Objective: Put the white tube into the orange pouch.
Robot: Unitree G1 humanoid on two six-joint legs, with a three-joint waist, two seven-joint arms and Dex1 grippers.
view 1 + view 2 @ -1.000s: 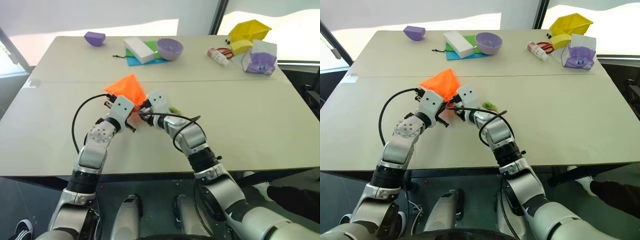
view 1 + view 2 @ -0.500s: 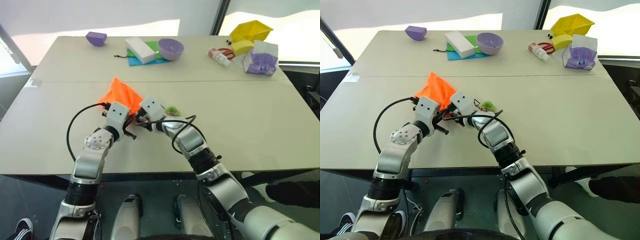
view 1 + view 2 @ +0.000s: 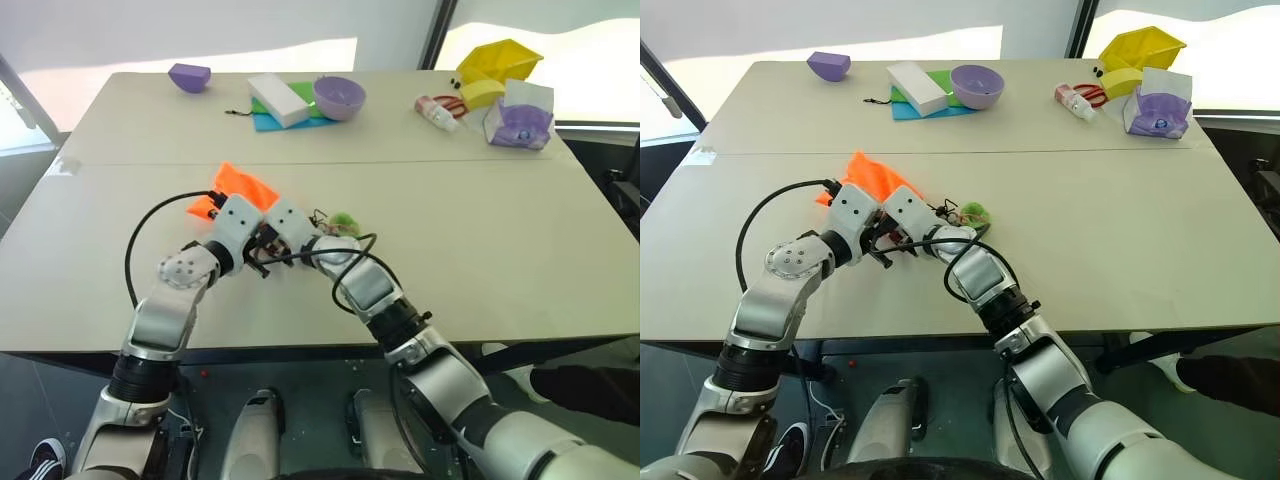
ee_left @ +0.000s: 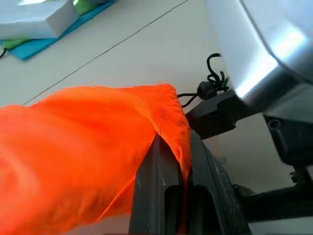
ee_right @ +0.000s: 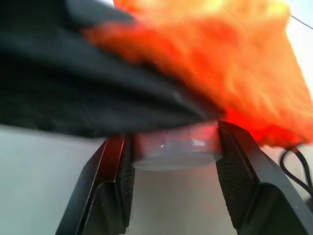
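The orange pouch point(image 3: 238, 184) lies crumpled on the table's near half, in front of my two hands, which meet at its near edge. My left gripper point(image 4: 174, 147) is shut on the pouch's hem point(image 4: 172, 117), pinching the fabric between its fingers. My right gripper point(image 5: 174, 147) is shut on the white tube point(image 5: 174, 148), whose far end is hidden under the orange fabric point(image 5: 230, 58) at the pouch's mouth. The dark cord point(image 3: 322, 216) and the green tassel point(image 3: 345, 220) trail to the right of the hands.
At the table's far edge stand a small purple bowl point(image 3: 189, 76), a white block point(image 3: 279, 100) on blue and green sheets point(image 3: 262, 121), and a larger purple bowl point(image 3: 340, 97). Far right are a small red-marked tube point(image 3: 436, 112), a yellow bin point(image 3: 498, 62) and a purple-and-white packet of tissues.
The pouch stood up in a tall peak a second ago and now lies lower and flatter. Both hands have shifted left and slightly nearer, and the right wrist has rolled.
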